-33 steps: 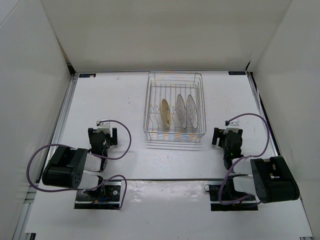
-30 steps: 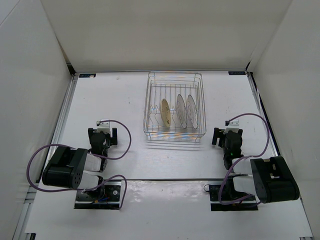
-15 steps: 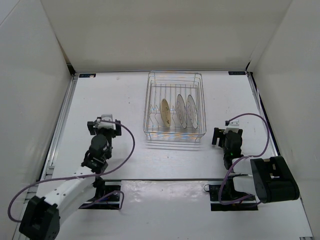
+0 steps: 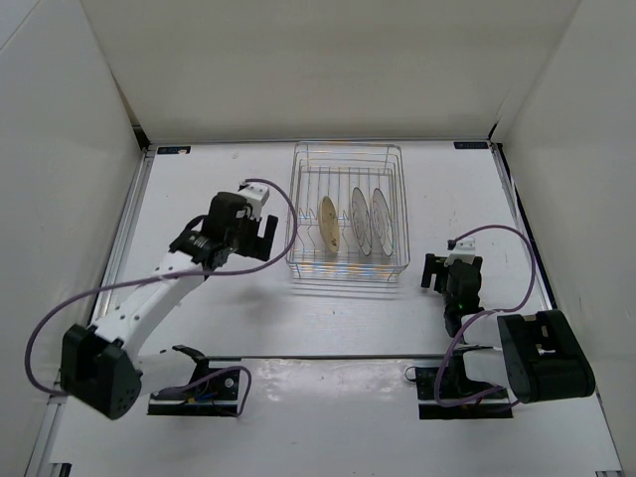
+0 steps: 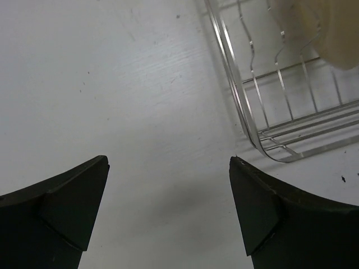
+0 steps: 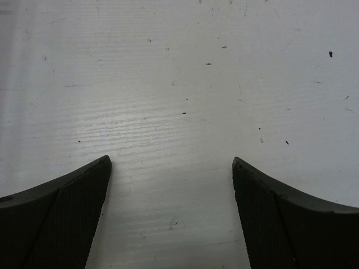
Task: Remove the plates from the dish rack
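1. The dish rack [image 4: 347, 145] stands on the white worktop [image 4: 209, 174], about midway between left and right and toward the far side.
2. All three plates stand on edge in the near half of the rack, side by side between the divider wires.
3. The tan plate [image 4: 329, 222] is the leftmost. The first silver plate [image 4: 359, 219] is just right of it, and the second silver plate [image 4: 381, 221] is just right of that, closest to the rack's right wall.
4. The left arm stretches from its base at the near left diagonally toward the rack. The left gripper [image 4: 266, 232] hangs just beside the rack's left wall, about level with the plates, and is not seen touching the wire.
5. In the left wrist view, the left gripper [image 5: 168, 162] has its fingers wide apart with only bare worktop between them. A rounded corner of the rack [image 5: 247, 123] curves in at the right. A blurred part of the tan plate [image 5: 331, 28] fills the upper right corner.
6. The right arm sits folded at the near right. The right gripper [image 4: 452, 262] is low over the worktop, to the right of the rack's near right corner and nearer than it, well apart from the plates.
7. In the right wrist view, the right gripper [image 6: 171, 162] also has its fingers spread. It holds nothing, and only speckled white worktop shows between them.
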`<state>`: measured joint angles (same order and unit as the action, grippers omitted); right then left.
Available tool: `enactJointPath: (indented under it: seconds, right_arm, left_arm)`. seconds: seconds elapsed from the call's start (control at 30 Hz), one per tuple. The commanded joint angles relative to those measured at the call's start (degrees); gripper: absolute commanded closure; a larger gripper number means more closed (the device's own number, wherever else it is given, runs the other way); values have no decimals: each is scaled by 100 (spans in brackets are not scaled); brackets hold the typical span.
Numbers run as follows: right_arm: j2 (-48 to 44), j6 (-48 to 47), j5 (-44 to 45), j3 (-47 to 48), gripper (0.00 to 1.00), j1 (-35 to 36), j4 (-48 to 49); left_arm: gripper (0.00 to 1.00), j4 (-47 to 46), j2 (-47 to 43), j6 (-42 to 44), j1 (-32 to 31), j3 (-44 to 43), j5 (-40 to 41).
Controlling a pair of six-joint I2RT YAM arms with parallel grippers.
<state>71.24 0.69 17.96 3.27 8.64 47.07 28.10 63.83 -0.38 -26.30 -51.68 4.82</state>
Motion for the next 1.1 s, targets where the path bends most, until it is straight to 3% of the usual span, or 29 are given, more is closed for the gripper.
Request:
enactJointPath:
  seconds: [0.0,0.03,0.2,0.37,0.4,0.43,0.47,0.5,0.53,0.57,0.6,0.63,0.73,0.8,0.93,1.07]
  right_arm:
    - [56,-42,85,86,10,-12,390]
    - [65,-42,77,86,10,-12,382]
    - [30,-42,59,104,10,-12,277]
    - [-379,-43,15,383,10,-56,-169]
    - [-496,-208,6,577,10,-47,-1111]
    - [-576,-523,-133,1440,10,-30,-3087]
    - [-507,-891,-665,2649,10,-56,-4143]
    - [-236,-834,-662,3740,10,-47,-5049]
    - [149,-781,-531,4221,10,-47,-6938]
    - [336,-642,-191,4696,10,-47,-7540]
    - [686,-196,39,5875,10,-64,-8477]
    - [698,-114,215,6122,10,-73,-9017]
    - [78,186,-18,6301,10,-73,-9321]
    - [-615,-15,-814,5941,10,-82,-9041]
    - [-2058,-577,-908,4775,10,-179,-8592]
    - [-2404,-649,-1232,4393,10,-302,-8740]
  left_arm:
    - [0,855,533,-646,38,-675,242]
    - [0,847,742,-1082,29,-711,387]
    - [0,355,1122,-762,55,-765,98]
    - [0,-1192,790,-1297,73,17,-148]
    - [0,-1132,797,-1219,64,-17,-200]
    - [0,-792,832,-1210,73,-244,-253]
    - [0,-623,1059,-1140,82,-376,-314]
    - [0,-186,1157,-1157,108,-543,-341]
    - [0,253,1384,-1209,125,-1006,-220]
    - [0,606,1482,-1375,134,-1141,-114]
    - [0,775,1718,-1490,178,-1360,-17]
    - [0,889,1764,-1517,196,-1467,-25]
    - [0,1057,1764,-1509,213,-1450,-200]
    - [0,822,1607,-1517,222,-1240,-262]
    - [0,197,1465,-1474,353,-932,-682]
    - [0,-182,1746,-1587,486,-1054,-1466]
